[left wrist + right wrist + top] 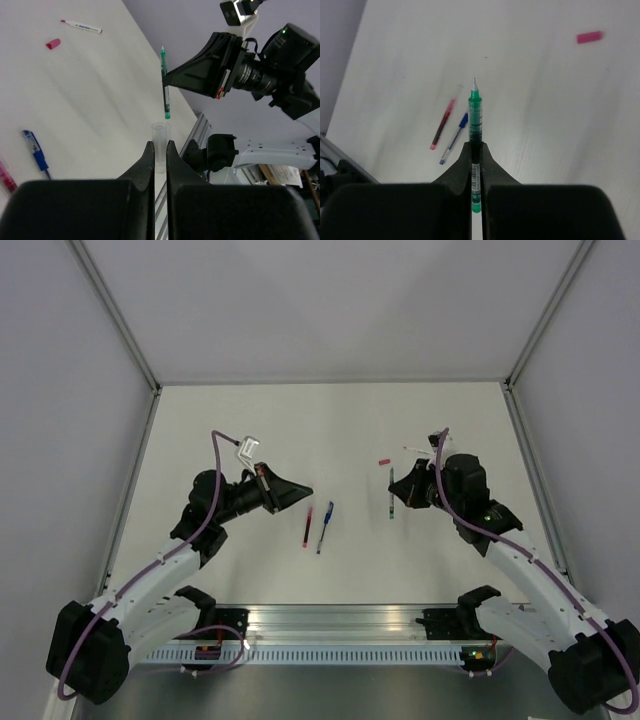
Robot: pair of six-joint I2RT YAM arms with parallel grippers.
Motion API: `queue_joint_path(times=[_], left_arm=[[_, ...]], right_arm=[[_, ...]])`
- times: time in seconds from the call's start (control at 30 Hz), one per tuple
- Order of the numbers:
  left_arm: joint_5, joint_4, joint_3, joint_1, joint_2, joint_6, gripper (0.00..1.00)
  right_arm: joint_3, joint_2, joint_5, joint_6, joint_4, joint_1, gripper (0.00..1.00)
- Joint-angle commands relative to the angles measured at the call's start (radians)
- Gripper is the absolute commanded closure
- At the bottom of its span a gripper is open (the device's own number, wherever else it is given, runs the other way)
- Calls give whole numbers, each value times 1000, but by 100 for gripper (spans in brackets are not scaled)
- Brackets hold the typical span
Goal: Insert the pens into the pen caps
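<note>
Clamping tight on the green pen (pixel 475 112), the right fingers (pixel 469 150) had its back half pinched, tip sticking out ahead over the counter (pixel 250 420). The left fingers (pixel 150 152) were closed on a clear pen cap (pixel 159 132). The red pen (pixel 308 523) and blue pen (pixel 325 527) lay side by side on the green pen's left-arm side, and the red cap (pixel 382 461) sat near its far end.

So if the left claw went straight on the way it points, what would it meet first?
Probably the green pen in the right claw, straight ahead of the clear cap the left claw grips; depth is unclear.
</note>
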Motion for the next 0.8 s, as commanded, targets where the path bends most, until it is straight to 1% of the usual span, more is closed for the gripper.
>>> queue_joint_path(times=[0.0, 0.07, 0.13, 0.23, 0.3, 0.37, 0.43, 0.6, 0.77], left_arm=[[54, 178, 66, -3, 26, -130, 98], [83, 262, 93, -3, 60, -169, 98], [98, 293, 133, -3, 94, -206, 98], [112, 316, 187, -3, 118, -223, 98], [111, 348, 195, -3, 128, -232, 98], [94, 368, 193, -3, 123, -238, 98], [83, 388, 190, -3, 123, -239, 98], [71, 405, 179, -3, 141, -239, 98], [72, 483, 162, -3, 169, -276, 98]], right_arm=[[-56, -55, -188, 25, 256, 54, 100], [-90, -88, -229, 40, 383, 77, 100], [-130, -119, -265, 49, 483, 118, 100], [-168, -151, -285, 50, 560, 173, 100], [-180, -156, -276, 53, 620, 219, 100], [-193, -145, -266, 63, 686, 249, 100], [-200, -115, -241, 68, 741, 305, 100], [-181, -55, -160, 51, 772, 419, 100], [-159, -30, -92, 27, 768, 465, 100]])
